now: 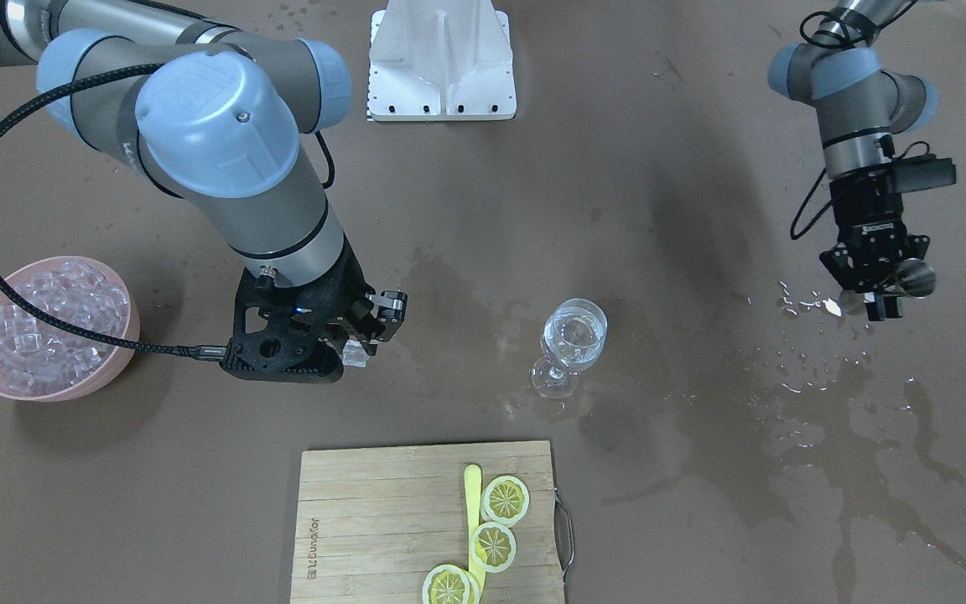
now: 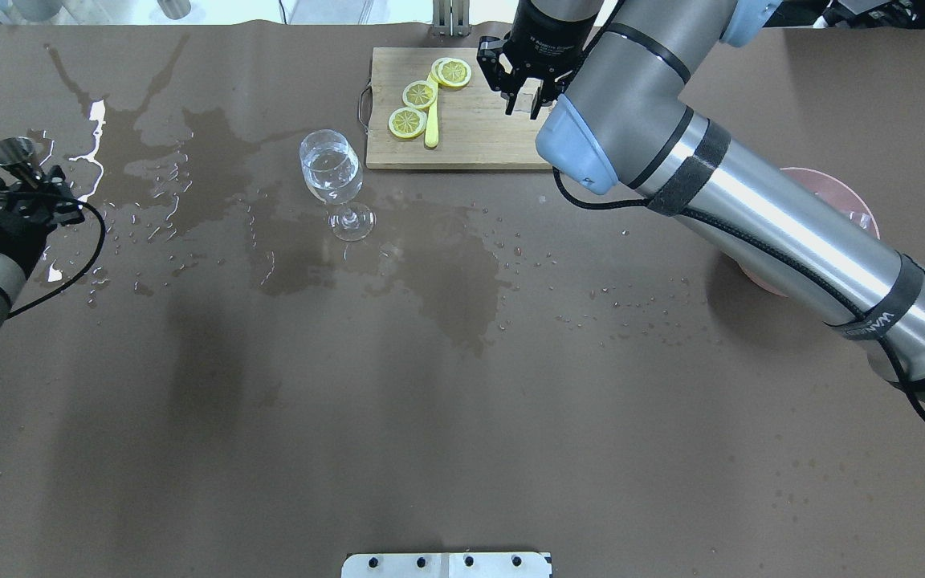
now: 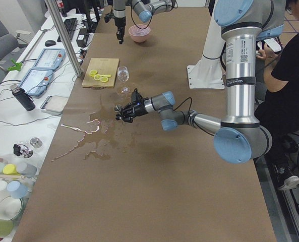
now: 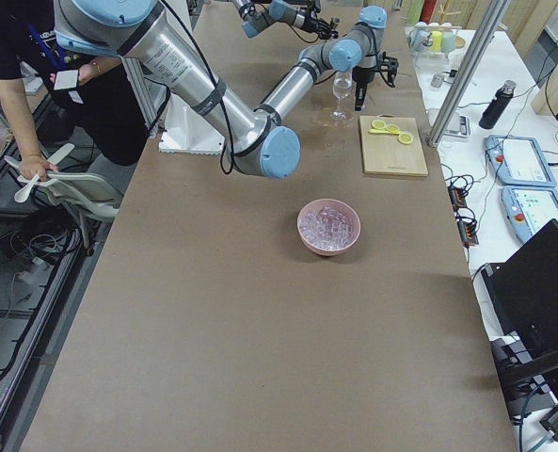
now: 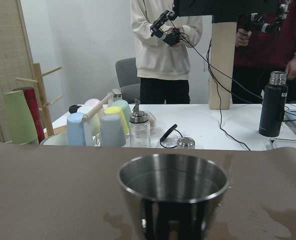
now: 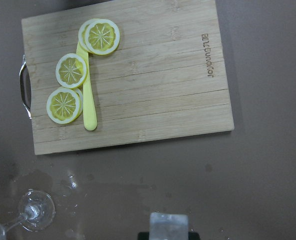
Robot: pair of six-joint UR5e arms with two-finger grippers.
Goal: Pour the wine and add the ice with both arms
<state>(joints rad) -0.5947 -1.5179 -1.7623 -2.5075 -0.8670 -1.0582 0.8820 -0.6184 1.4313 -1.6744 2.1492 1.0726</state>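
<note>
Small clear glassy ice cube (image 6: pixel 168 223) is pinched between my right fingers (image 1: pixel 388 308), which are closed on two opposite faces w/ only the cube's width between them. It hangs above the bare brown tabletop (image 1: pixel 659 168), approx. between the pink bowl of ice cubes (image 1: pixel 55 394) and the stemmed clear wine glass (image 1: pixel 573 335), not yet over the glass. I judge the cube hard, light, wet and v. slippery, so pads should sit square on parallel faces, firm but no hard squeeze, or it squirts out sideways. The glass is the fragile bit: thin bowl, tall stem, small foot, prob. top-heavy. It stands upright on a wet patch w/ clear water-like wine (image 2: pixel 331 170) in its bowl, so I reckon the cube wants letting go low over the rim w/ no contact on the glass itself. My left fingers (image 1: pixel 884 307) are clamped on a small shiny steel cup (image 5: pixel 172 192), well apart from the glass and above a spread of spilled liquid (image 1: pixel 835 419). The cup is stiff and smooth, likely slick when wet. Its inside looks empty but I can't be sure, and I can't tell exactly where the fingers bear on it. A wooden cutting board (image 1: pixel 366 520) w/ yellow lemon slices (image 1: pixel 506 499) lies near the glass, touched by neither set of fingers.
</note>
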